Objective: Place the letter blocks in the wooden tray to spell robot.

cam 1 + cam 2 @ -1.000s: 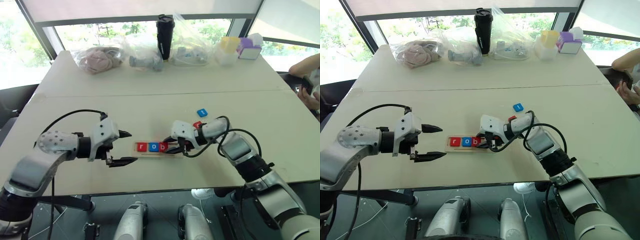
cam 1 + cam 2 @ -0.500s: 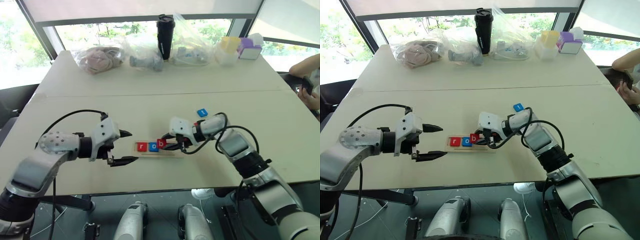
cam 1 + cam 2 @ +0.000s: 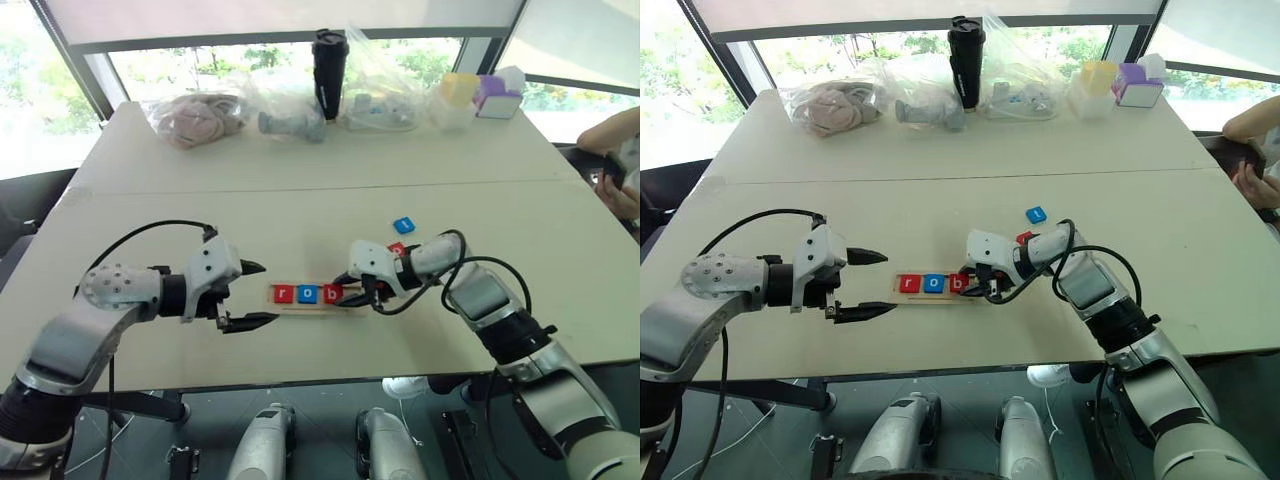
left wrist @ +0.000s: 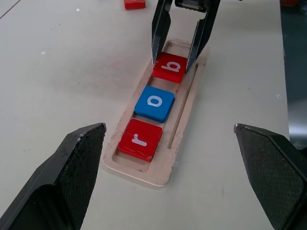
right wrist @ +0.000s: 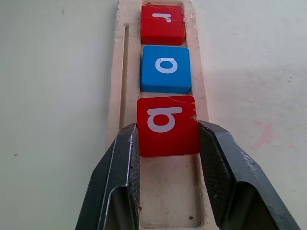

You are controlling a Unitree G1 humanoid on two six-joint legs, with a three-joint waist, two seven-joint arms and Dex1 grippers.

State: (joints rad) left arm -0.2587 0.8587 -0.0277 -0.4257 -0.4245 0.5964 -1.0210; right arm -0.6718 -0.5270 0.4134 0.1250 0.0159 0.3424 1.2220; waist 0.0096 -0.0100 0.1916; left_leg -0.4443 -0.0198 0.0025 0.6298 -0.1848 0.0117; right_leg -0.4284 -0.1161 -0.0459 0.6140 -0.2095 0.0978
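**Third tile clamped in the tray, one tile partly hidden behind the right arm**

Head views: the wooden tray (image 3: 315, 297) lies on the pale table (image 3: 300, 190) between the two arms. Its slot holds the red r tile (image 3: 283, 294), the blue o tile (image 3: 307, 294) and the red b tile (image 3: 331, 292) in a row. The right gripper (image 3: 352, 291) reaches in from the tray's right end and covers that end, so the rest of the slot is hard to make out. A second red tile (image 3: 397, 248) peeks out just behind the right wrist; its letter is hidden. A loose blue tile (image 3: 403, 225) lies farther back, its letter too small to read. The left gripper (image 3: 250, 295) hovers just left of the tray, fingers spread wide, holding nothing.

Left wrist view: the two black fingertips (image 4: 76, 158) stand far apart with the tray (image 4: 158, 175) between them; at the tray's far end the other gripper's fingers flank the b tile (image 4: 170, 67). A red tile (image 4: 135, 4) is cut off by the frame edge.

Right wrist view: the fingers (image 5: 125, 158) press on both sides of the b tile (image 5: 167, 125), which sits in the slot next to the o tile (image 5: 165, 68); the r tile (image 5: 162, 24) lies beyond
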